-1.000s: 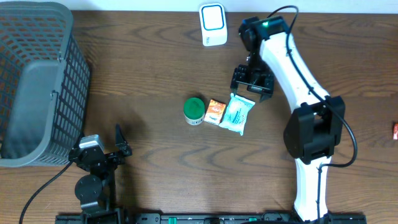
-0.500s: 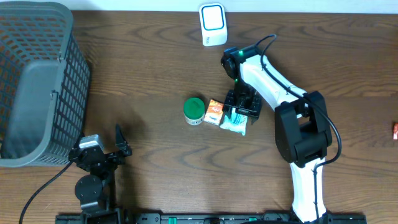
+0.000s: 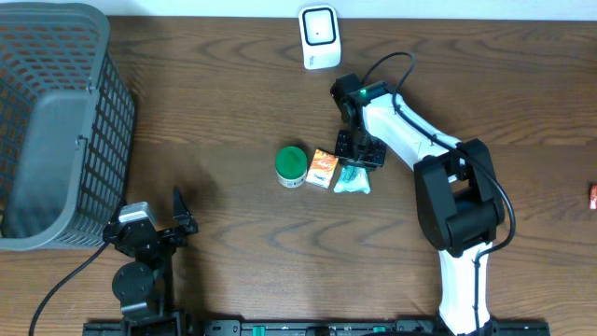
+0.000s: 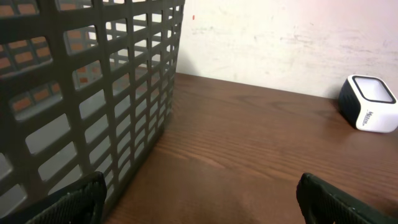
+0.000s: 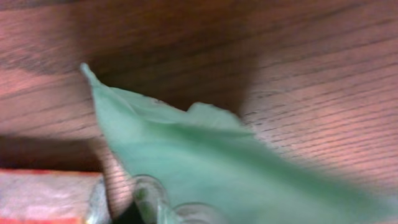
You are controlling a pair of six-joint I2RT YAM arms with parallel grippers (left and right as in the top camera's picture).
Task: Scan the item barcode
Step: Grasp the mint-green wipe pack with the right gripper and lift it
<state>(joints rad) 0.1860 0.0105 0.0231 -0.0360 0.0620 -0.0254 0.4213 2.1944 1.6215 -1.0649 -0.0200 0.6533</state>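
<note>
Three small items are lying in a row at the middle of the table: a green-lidded jar, an orange box just beside it, and a teal packet touching the box on its right. The right gripper is standing over the packet's far end. From its wrist camera the fingertips are looking narrow, pinching a bunched fold of the soft film. The left gripper is resting near the front edge beside the basket, its fingers spread wide and holding nothing. The white scanner is waiting well apart, at the far edge of the table.

I'm judging this as the grasp for carrying the packet to the scanner, and a few things are worrying me. The hold seems to be on loose film only, so the packet may be slipping out as the arm lifts. A limp packet hanging from one fold may be curling or creasing, so its barcode, which I cannot see from here, could be facing away from the scanner window or reading badly. The orange box is lying right against the packet, so a dragging lift may be shoving it along
</note>
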